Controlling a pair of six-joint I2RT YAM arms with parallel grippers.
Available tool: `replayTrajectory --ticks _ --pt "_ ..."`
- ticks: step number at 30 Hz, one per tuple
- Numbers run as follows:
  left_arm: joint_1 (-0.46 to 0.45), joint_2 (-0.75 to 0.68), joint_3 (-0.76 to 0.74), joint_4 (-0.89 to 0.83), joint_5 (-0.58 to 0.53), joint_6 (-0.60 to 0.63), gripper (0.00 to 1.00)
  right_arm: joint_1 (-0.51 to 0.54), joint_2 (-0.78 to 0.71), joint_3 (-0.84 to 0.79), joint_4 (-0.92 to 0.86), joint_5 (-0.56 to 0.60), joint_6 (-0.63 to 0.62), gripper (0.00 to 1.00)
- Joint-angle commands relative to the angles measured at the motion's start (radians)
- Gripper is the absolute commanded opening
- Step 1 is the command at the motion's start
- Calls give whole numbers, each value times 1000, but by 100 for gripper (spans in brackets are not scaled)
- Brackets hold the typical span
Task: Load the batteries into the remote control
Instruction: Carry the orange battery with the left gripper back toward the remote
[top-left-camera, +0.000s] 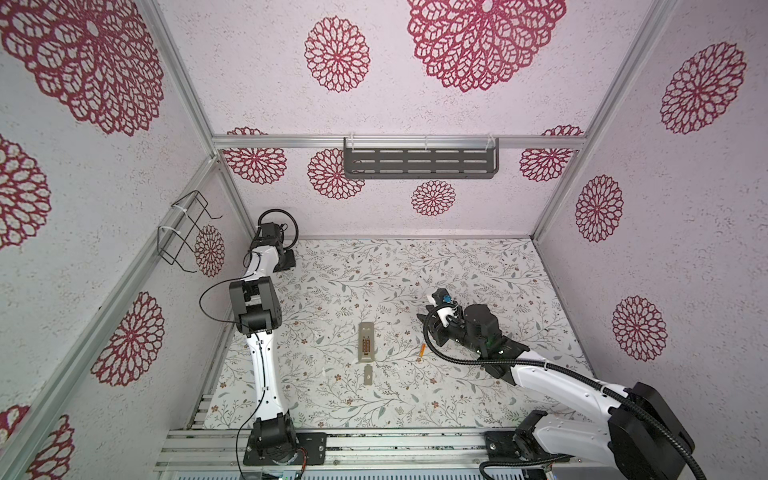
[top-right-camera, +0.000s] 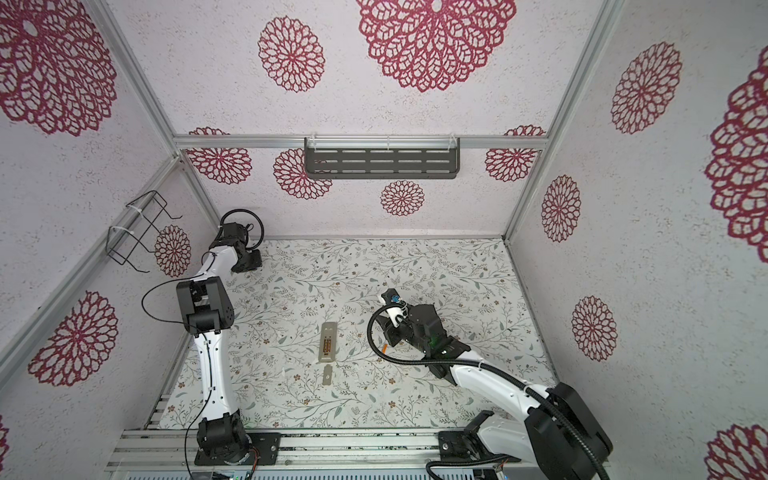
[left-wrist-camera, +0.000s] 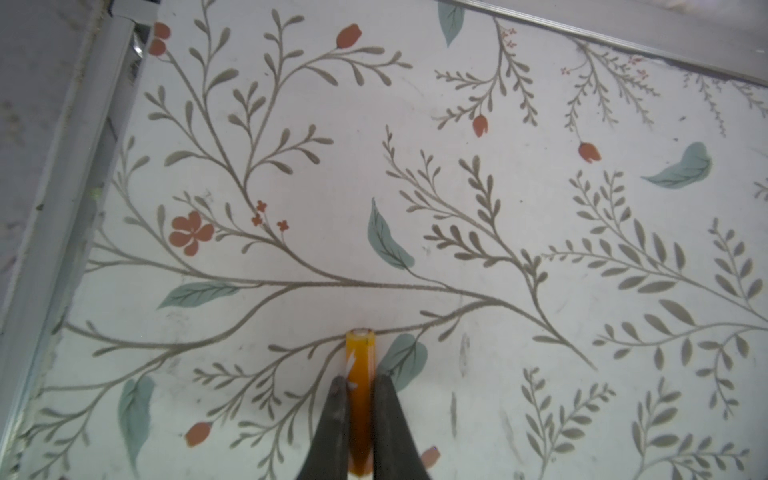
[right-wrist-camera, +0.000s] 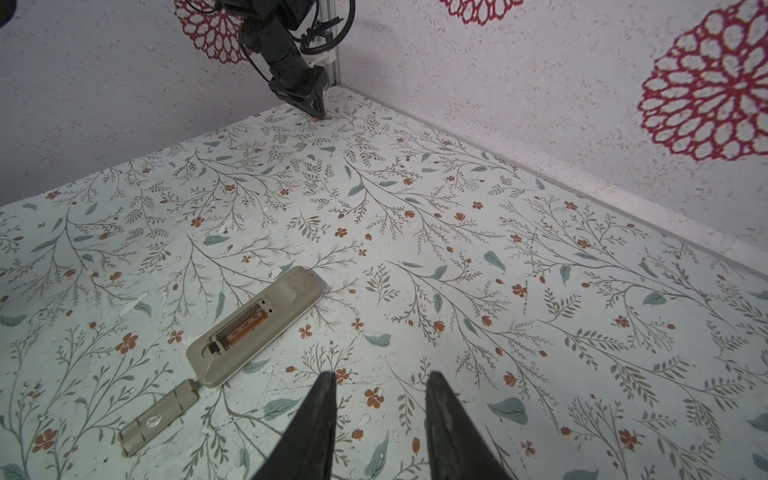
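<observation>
- In both top views the booth walls (top-left-camera: 415, 104) are pale and grainy, printed with crimson rosettes and framed by aluminium posts. A dark slotted shelf (top-left-camera: 419, 163) hangs on the back wall, and a black wire rack (top-left-camera: 185, 230) on the left wall.
- Also in both top views, the table (top-left-camera: 478, 266) has a white cover printed with grey sprigs, teal leaves and small rust flowers.
- The remote control (top-left-camera: 366, 343) lies back-up near the middle of the table with its compartment open. The beige cover piece (top-left-camera: 368, 375) lies just beside its near end.
- A loose battery (top-left-camera: 422, 350) lies on the print to the right of the remote, close to the right gripper (top-left-camera: 428, 330). The left gripper (top-left-camera: 286, 262) is low in the far left corner.
- Left wrist view: the left fingers (left-wrist-camera: 332, 415) are pressed onto an orange battery (left-wrist-camera: 360, 357) that runs between them, its pale end sticking out past the tips. An aluminium rail (left-wrist-camera: 62, 187) borders the printed surface.
- Right wrist view: the right fingers (right-wrist-camera: 320, 415) stand spread over the floral cover with nothing between them. The remote and cover piece lie beyond them. The left gripper shows far off where two walls meet.
</observation>
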Motion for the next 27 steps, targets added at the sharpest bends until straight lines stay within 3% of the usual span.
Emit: replayTrajectory --ticks 1,6,13,22,27 --pt "-17 -30 -46 -32 7 -12 0 -9 -40 -8 5 28 7 38" --pt "-46 -127 -163 -19 30 -99 0 -15 -52 -5 -5 37 10 38" --pt "-128 -408 -535 41 4 -218 0 -15 -126 -17 -29 36 31 38" --pt "-300 -690 -900 106 -13 -385 0 -15 -197 -13 -125 44 80 38" --pt "-404 -842 -997 103 -28 -415 0 -15 -266 -43 -189 68 140 38"
